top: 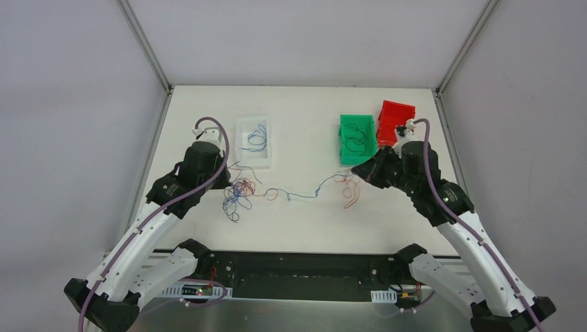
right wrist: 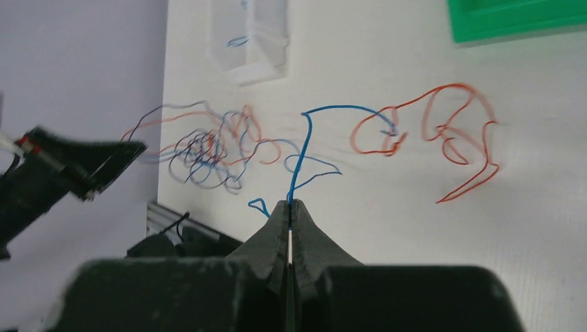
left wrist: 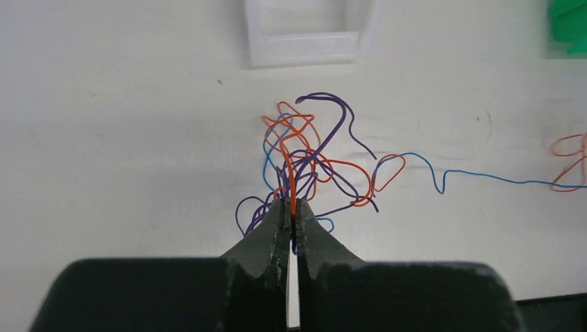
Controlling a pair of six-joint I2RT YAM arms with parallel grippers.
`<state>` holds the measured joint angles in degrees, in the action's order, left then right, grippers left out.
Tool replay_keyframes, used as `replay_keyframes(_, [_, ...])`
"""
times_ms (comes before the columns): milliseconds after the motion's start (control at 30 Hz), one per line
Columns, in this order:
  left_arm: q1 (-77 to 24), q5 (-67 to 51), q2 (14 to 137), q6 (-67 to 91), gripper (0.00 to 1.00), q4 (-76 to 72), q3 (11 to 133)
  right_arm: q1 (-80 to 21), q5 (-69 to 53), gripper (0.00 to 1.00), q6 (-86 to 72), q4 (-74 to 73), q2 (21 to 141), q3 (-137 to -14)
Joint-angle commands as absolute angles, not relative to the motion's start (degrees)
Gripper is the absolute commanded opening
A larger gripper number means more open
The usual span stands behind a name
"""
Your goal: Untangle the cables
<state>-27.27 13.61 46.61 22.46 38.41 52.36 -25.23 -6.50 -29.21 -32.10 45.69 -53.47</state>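
Top: cables (top: 237, 194) tangled on tabletop (top: 304, 228) centre-left, beside L arm; blue strand (top: 304, 197) stretched toward R. Blue wire in clear bin (top: 242, 158), black in green bin (top: 344, 142).
L wrist: left hand (left wrist: 292, 211) clamped on red strand (left wrist: 291, 185).
R wrist: right hand (right wrist: 290, 205) clamped on blue strand.

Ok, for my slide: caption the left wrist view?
Left gripper pinches the tangled red, blue and purple cables.
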Motion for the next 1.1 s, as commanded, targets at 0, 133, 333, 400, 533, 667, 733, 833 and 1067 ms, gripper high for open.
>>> replay_keyframes(0, [-26.9, 5.8, 48.0, 21.8, 0.00, 35.1, 54.1, -37.8, -5.0, 0.00, -24.7, -32.3, 50.7, -59.3])
replay_keyframes(133, [-26.9, 4.4, 48.2, 22.0, 0.00, 34.1, 53.9, -49.8, -0.7, 0.00, -20.9, -33.4, 56.4, -62.3])
replay_keyframes(333, [-26.9, 2.7, 48.7, 21.7, 0.00, 33.9, 53.7, -51.5, 2.5, 0.61, -22.5, -32.4, 60.7, -62.2])
replay_keyframes(400, [-26.9, 2.3, 48.8, 21.5, 0.00, 33.9, 53.7, -51.5, 5.1, 0.75, -23.3, -32.2, 60.9, -61.5])
replay_keyframes(533, [-26.9, 2.1, 48.7, 21.2, 0.00, 33.9, 53.6, -51.4, 9.3, 0.75, -24.9, -32.2, 61.7, -59.6])
replay_keyframes(667, [-26.9, 2.7, 48.5, 20.9, 0.00, 34.0, 53.4, -51.5, 5.9, 0.73, -25.8, -30.7, 64.6, -57.7])
replay_keyframes(733, [-26.9, 2.9, 48.5, 20.8, 0.00, 33.9, 53.5, -51.9, 3.4, 0.71, -26.5, -28.4, 66.8, -56.8])
replay_keyframes(833, [-26.9, 2.8, 48.5, 20.7, 0.00, 33.9, 53.5, -53.1, 3.1, 0.69, -26.4, -24.3, 71.2, -56.0])
replay_keyframes(1067, [-26.9, 2.8, 46.8, 19.3, 0.00, 34.2, 52.6, -55.4, 2.3, 0.60, -24.0, -20.5, 86.7, -61.1])
